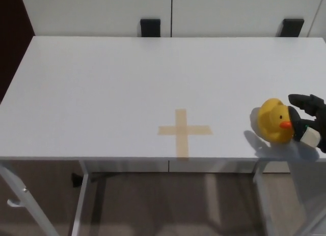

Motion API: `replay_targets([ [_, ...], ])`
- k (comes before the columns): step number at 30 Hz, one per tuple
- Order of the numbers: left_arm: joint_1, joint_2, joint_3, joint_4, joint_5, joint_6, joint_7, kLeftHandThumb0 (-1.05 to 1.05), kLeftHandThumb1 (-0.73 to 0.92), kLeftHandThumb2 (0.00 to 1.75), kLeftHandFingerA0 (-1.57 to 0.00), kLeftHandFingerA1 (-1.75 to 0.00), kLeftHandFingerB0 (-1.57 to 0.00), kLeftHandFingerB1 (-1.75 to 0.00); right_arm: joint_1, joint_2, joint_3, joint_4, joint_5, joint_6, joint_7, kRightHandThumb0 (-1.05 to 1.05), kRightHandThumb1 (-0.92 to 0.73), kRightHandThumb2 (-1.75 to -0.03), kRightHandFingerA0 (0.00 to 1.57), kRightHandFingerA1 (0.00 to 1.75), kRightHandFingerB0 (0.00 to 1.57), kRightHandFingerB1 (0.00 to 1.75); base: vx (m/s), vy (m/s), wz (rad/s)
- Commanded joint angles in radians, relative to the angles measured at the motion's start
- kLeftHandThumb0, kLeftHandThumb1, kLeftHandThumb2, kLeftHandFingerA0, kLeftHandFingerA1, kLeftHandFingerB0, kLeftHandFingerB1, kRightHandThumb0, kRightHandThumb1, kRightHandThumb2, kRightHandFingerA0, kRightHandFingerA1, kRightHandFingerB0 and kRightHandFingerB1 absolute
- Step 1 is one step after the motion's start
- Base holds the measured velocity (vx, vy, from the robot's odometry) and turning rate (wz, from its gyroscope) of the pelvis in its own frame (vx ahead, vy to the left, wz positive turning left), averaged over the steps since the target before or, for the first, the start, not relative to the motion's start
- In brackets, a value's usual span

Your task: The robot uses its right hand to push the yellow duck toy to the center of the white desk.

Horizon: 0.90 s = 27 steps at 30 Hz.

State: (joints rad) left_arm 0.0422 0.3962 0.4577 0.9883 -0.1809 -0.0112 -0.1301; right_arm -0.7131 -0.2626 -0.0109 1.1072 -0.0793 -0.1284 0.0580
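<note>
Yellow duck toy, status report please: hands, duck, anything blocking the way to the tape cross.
Right hand against duck's right side, holding nothing. Left hand not in view. Yellow duck toy upright, right of tape cross. Path clear.
</note>
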Motion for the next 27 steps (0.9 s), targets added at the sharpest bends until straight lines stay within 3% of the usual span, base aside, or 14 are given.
replay_targets([
  [1, -0.007, 0.024, -0.007, 0.026, 0.009, -0.118, -0.002, -0.02, 0.52, 0.96, -0.79, -0.71, -0.73, -0.61, 0.026, 0.016, 0.005, 0.002, -0.008, 0.034, -0.006, -0.83, -0.92, -0.73, 0.34, 0.40, 0.25, 0.35, 0.00, 0.000, 0.00],
  [6, -0.006, 0.026, -0.006, 0.030, 0.004, -0.117, -0.004, -0.04, 0.53, 0.95, -0.80, -0.73, -0.73, -0.62, 0.011, 0.027, 0.032, 0.004, -0.034, 0.024, -0.010, -0.84, -0.92, -0.74, 0.43, 0.45, 0.34, 0.37, 0.00, 0.000, 0.00],
  [27, -0.001, 0.029, -0.023, 0.050, 0.017, -0.122, 0.007, -0.04, 0.52, 0.95, -0.79, -0.74, -0.74, -0.62, 0.015, 0.120, 0.127, -0.064, -0.080, 0.035, -0.002, -0.86, -0.92, -0.74, 0.43, 0.45, 0.33, 0.37, 0.00, 0.000, 0.00],
])
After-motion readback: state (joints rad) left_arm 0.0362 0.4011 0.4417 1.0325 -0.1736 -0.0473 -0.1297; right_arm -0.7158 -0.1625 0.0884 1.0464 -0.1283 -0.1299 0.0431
